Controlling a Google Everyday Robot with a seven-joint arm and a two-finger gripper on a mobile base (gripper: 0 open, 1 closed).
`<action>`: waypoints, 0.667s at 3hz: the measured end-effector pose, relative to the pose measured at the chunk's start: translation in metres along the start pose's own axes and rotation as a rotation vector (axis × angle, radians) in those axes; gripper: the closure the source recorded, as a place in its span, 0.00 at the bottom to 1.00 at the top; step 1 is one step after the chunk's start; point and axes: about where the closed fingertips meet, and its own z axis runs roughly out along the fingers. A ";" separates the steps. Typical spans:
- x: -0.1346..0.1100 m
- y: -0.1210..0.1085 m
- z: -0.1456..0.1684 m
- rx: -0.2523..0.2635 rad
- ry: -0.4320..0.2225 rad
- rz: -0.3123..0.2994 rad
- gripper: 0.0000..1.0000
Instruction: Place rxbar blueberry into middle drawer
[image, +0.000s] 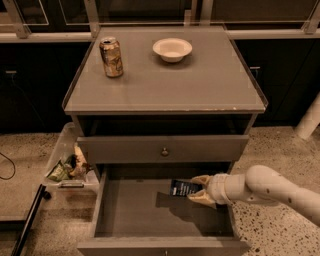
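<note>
1. A grey-painted wooden cabinet fills the centre of the frame; its wide, shallow, grey-floored middle drawer stands pulled open at the bottom centre, below a shut drawer front with a small round knob.
2. A cream-coloured robot arm enters from the lower right; its two-finger gripper hangs over the drawer's right half, fingers clamped on the right end of the rxbar blueberry, a small flat snack bar in a dark navy-blue wrapper with pale lettering.
3. The bar appears to be held clear of the drawer floor, its shadow falling beneath; gripping one end probably leaves the rest free to drop flat.
4. Its long axis runs roughly left to right; the free end points left, and the lettered face is turned upward.
5. A tan drink can and a pale bowl sit on the cabinet top, upper left and upper centre.
</note>
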 end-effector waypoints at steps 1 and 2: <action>0.019 0.009 0.035 -0.020 0.048 0.003 1.00; 0.032 0.012 0.059 -0.015 0.055 -0.019 1.00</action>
